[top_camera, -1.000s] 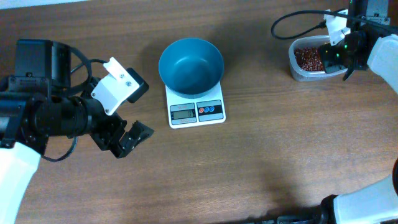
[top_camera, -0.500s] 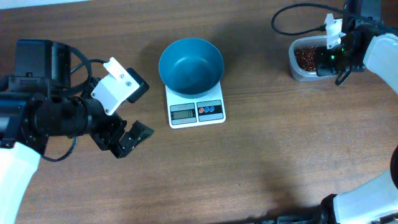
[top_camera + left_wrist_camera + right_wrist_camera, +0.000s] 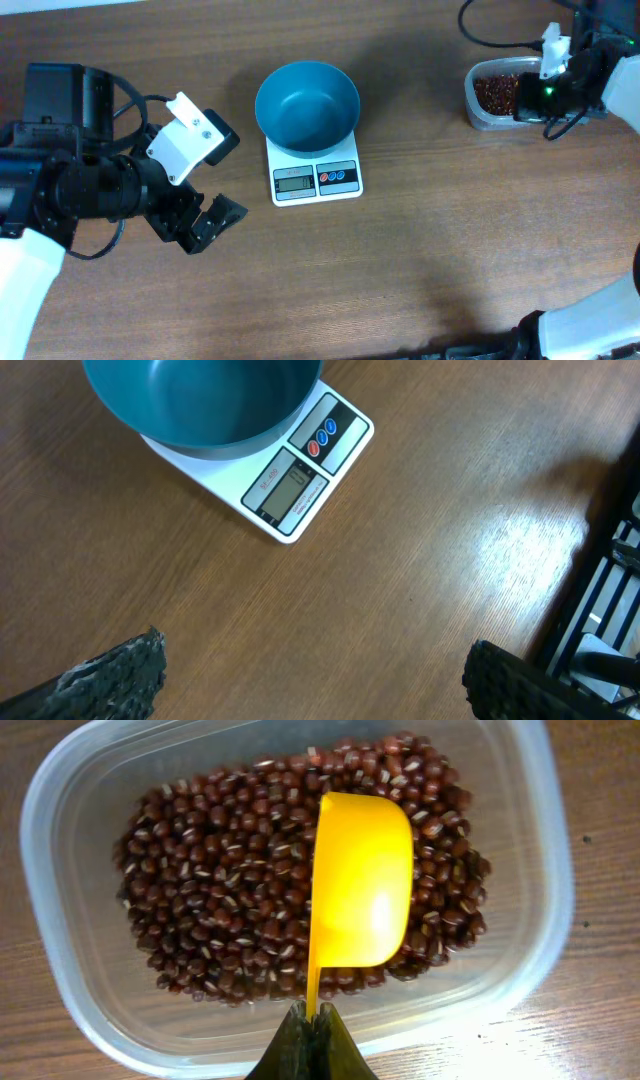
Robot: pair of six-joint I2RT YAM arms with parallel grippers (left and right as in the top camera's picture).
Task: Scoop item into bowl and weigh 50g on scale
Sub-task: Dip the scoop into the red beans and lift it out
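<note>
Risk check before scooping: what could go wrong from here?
The right gripper pinches only the thin handle end of the yellow scoop; digging into the beans might twist it.
The bowl sits well away from the tub; beans may spill in transit.
The bowl overhangs the scale; a bump could shift it.

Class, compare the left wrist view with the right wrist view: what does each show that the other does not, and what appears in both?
Only the left wrist view: the teal bowl standing on the white scale, and the open left end effector. Only the right wrist view: the clear tub of red-brown beans, with the right end effector shut on the handle of a yellow scoop over them. Both: the brown wooden table.
</note>
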